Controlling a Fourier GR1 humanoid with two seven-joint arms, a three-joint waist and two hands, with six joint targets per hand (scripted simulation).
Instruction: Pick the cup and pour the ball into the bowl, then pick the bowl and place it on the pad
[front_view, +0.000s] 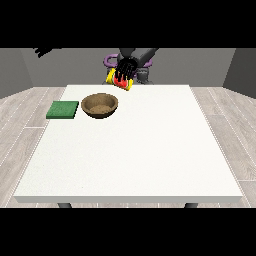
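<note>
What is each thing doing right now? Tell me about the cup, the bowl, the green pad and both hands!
cup: yellow and red, lifted above the table's far edge, tilted, held by a hand
bowl: brown, upright on the table, beside the pad, no ball visible inside
pad: green, flat on the table, nothing on it
hand near the view's middle: fingers curled round the cup
hand at the view's left: raised, away from the table, holding nothing

On the desk (150, 150), the pad (63, 109) lies at the view's left edge, with the bowl (100, 105) just beside it to the right. Behind the bowl, toward the robot and above the desk's far edge, a hand (125, 68) holds the cup (119, 80), tilted. Another hand (44, 50) is raised far off at the view's left.
</note>
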